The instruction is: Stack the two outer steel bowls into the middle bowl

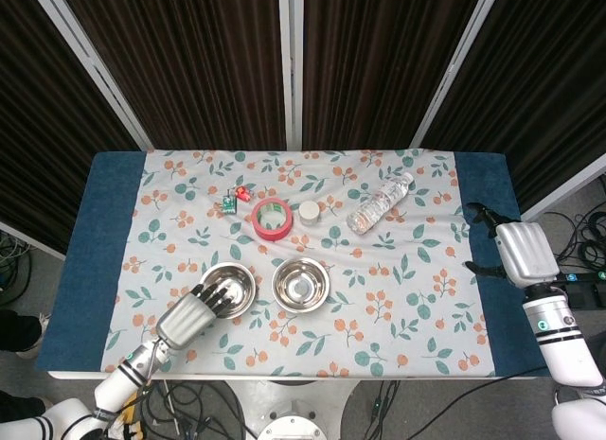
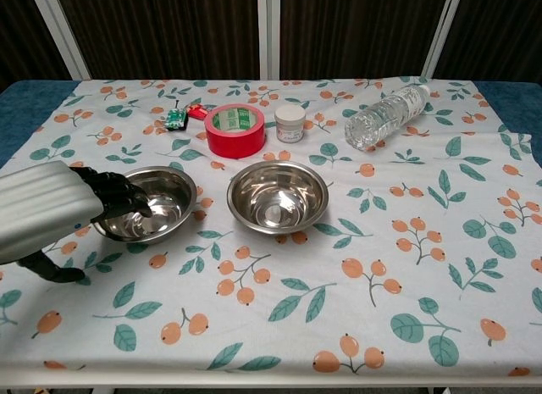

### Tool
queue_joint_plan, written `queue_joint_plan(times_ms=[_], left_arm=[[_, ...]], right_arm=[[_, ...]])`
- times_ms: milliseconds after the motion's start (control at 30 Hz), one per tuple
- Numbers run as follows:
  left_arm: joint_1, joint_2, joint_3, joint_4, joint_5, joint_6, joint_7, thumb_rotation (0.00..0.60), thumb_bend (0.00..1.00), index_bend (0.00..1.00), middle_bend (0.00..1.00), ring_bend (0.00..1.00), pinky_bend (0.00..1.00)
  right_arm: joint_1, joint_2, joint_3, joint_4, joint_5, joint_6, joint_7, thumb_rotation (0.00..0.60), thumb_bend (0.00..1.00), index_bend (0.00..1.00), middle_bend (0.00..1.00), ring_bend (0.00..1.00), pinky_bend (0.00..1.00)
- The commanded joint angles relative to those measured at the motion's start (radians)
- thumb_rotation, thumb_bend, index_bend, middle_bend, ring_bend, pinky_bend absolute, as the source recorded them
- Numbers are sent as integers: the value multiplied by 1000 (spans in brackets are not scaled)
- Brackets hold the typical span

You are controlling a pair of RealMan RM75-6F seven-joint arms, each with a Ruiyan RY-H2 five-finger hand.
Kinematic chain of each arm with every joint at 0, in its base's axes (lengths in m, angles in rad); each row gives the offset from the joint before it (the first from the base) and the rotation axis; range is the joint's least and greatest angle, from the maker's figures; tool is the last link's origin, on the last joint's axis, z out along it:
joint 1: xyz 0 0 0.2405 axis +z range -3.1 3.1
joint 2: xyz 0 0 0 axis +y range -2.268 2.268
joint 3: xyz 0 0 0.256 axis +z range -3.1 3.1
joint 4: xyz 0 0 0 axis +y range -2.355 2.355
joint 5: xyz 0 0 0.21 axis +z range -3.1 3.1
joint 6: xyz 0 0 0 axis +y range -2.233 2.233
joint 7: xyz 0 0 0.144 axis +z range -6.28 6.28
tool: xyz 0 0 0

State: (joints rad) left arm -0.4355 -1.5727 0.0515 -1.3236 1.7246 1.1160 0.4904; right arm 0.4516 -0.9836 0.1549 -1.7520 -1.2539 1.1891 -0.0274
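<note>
Head view shows just two steel bowls on the floral cloth (image 1: 398,298), sitting side by side near the front edge: left bowl (image 1: 230,289) and right bowl (image 1: 301,283). Left hand (image 1: 194,310) has its fingers (image 2: 127,197) curled over the left bowl's near rim, dipping inside. Right hand (image 1: 516,251) hangs off the table's right edge, spread, holding nothing. Also one red tape roll (image 1: 271,219), one small white jar (image 1: 310,211), one water bottle (image 1: 379,203) lying down.

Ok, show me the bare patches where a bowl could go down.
Widest: right of the middle bowl, below the bottle. The front strip under both bowls is also bare. Crowded: the back, around the tape and jar, and the left bowl under the left hand.
</note>
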Motion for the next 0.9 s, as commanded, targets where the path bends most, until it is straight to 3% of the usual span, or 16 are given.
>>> queue_joint_plan(times_ms=[33,267,900], left_arm=[[-11,-17,-6,23,2,4,23,600,163,344,333,281,427],[-29,-54,3,81,28,19,47,600,189,448,450,436,612],[-90,-169,15,273,94,61,63,600,267,596,595,584,692]], right_arm=[[-4,-1,3,7,-2,-3,9,600,40,187,343,460,549],[-10,-6,8,30,2,-16,28,600,39,187,344,460,549],[-24,-10,14,66,13,-52,56,600,40,188,380,462,549]])
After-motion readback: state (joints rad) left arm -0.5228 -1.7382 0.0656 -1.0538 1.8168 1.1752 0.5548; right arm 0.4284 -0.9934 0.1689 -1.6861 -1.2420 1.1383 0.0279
